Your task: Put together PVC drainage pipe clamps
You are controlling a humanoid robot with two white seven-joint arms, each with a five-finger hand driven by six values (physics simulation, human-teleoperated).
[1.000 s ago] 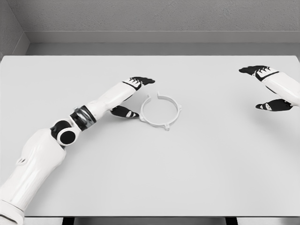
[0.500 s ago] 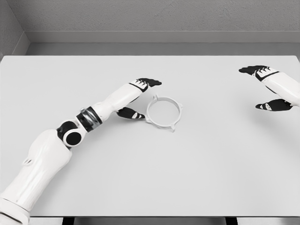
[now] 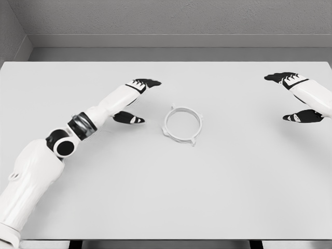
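A white ring-shaped pipe clamp [image 3: 182, 125] lies flat on the pale table [image 3: 166, 197], roughly at the middle of the surface, a little toward the far side. Small lugs stick out from its rim, one at the near right and others around the edge. Nothing touches it.

The left hand [image 3: 136, 99] hovers to the left of the clamp, clearly apart from it. Its dark fingers [image 3: 148, 82] reach out toward the far right while the thumb [image 3: 128, 118] points lower, toward the clamp, so the hand stands spread with a wide gap and grips nothing. The white forearm runs back to the near left, past a dark banded joint, to the bulky upper arm at the lower left corner.

The right hand [image 3: 295, 97] sits far over at the right edge, well away from the clamp. Its fingers [image 3: 280, 78] stretch leftward and the thumb [image 3: 301, 116] hangs nearer, also spread and empty.
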